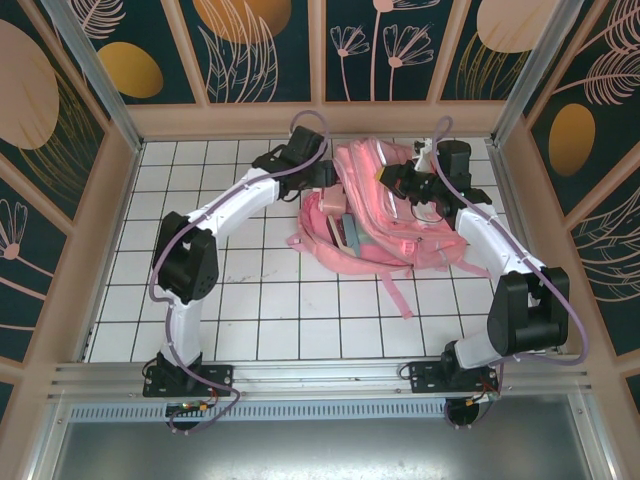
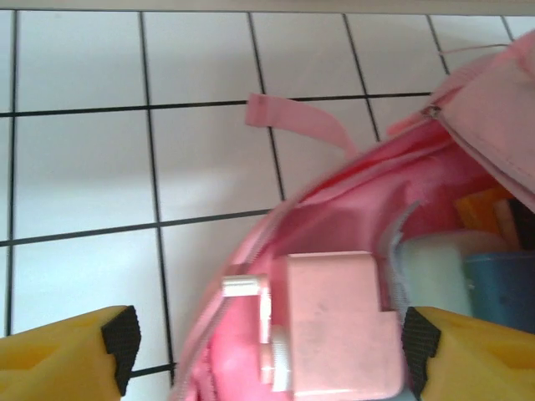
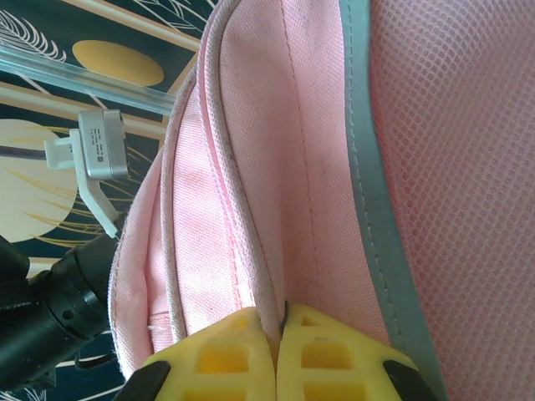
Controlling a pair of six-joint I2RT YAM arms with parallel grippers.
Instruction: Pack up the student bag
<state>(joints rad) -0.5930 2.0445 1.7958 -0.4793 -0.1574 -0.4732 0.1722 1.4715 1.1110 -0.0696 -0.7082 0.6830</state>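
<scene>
Reaching from the near left corner, the left arm (image 1: 235, 205) stretched across the white tiled table (image 1: 250, 300) to the left edge of the bag. Its wrist camera showed the left jaws spread wide and gripping nothing, with one black pad (image 2: 122, 336) over bare tile and the other pad (image 2: 418, 341) over the bag's open mouth. Between them, a small pink box (image 2: 338, 322) sat inside the opening, with a pale container (image 2: 435, 276) and a blue thing (image 2: 501, 288) just to its right. The pink bag (image 1: 385, 215) lay on the far part of the table, right of centre, its mouth turned toward the left arm and a loose strap (image 1: 395, 290) trailing toward the near edge. On the right, the right arm (image 1: 490, 240) bent in over the bag's far right side. The right jaws were pressed together, pinching a fold of the bag's pink fabric just beside a grey strip (image 3: 368, 167).
</scene>
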